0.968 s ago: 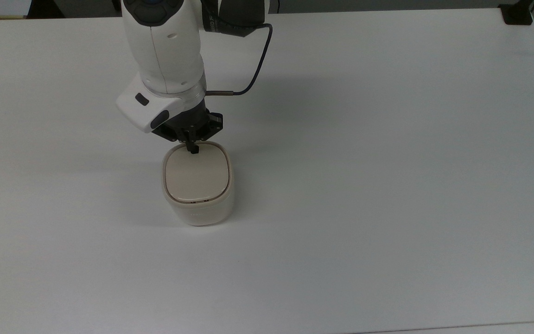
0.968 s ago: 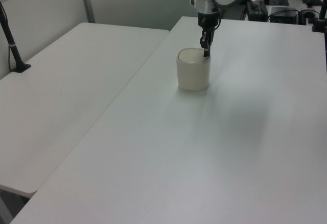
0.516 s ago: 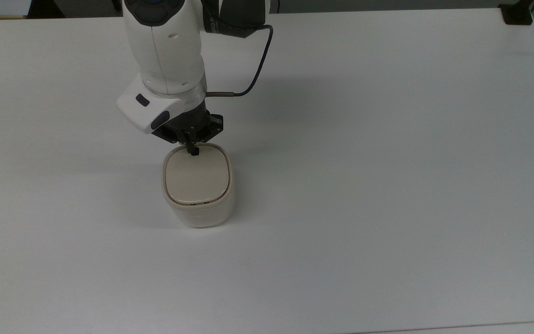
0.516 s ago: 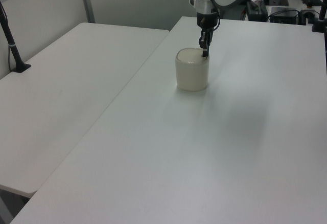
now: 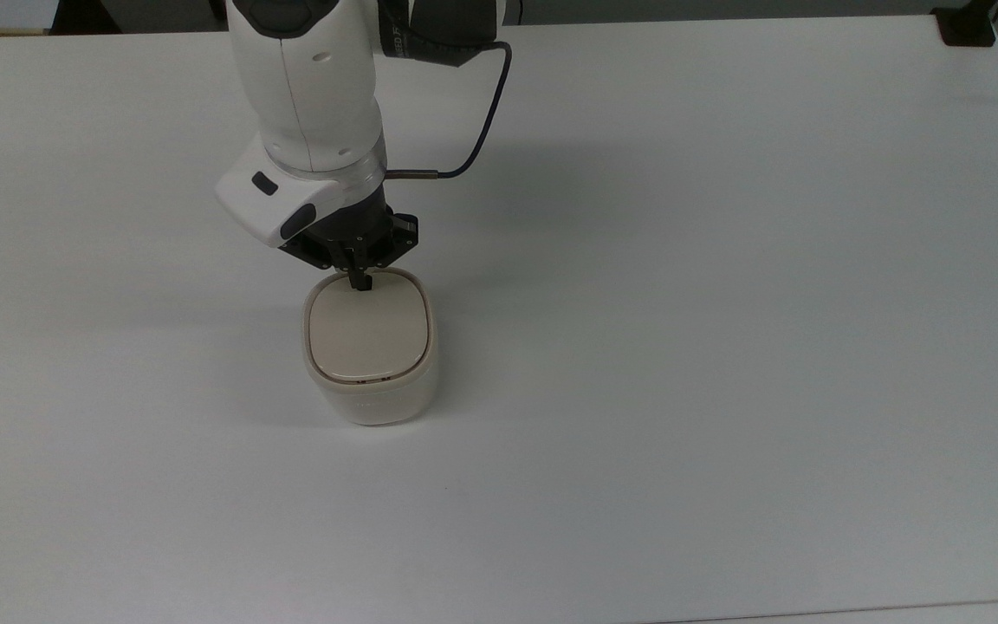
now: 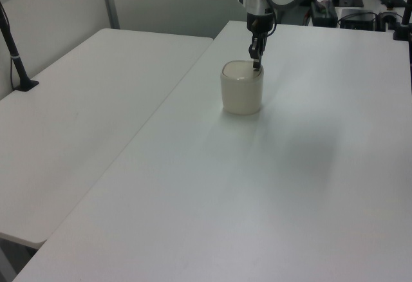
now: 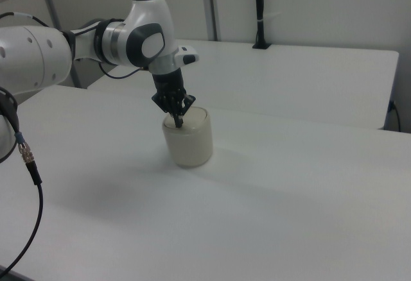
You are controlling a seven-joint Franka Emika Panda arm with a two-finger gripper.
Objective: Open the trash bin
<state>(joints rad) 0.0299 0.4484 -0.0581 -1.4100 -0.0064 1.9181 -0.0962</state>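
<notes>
Trash bin (image 5: 370, 351) standing upright on white table (image 5: 724, 347), left of centre in the top view, beige lid (image 5: 367, 333) flat and seated in the rim. Gripper (image 5: 362, 281) directly above the lid's far edge in the top view, pointing straight down, fingers closed together with nothing between them, tip at or touching the lid surface. Dark cable (image 5: 482, 121) looping from the wrist. Second white table (image 6: 84, 121) alongside, on the left view's left.
</notes>
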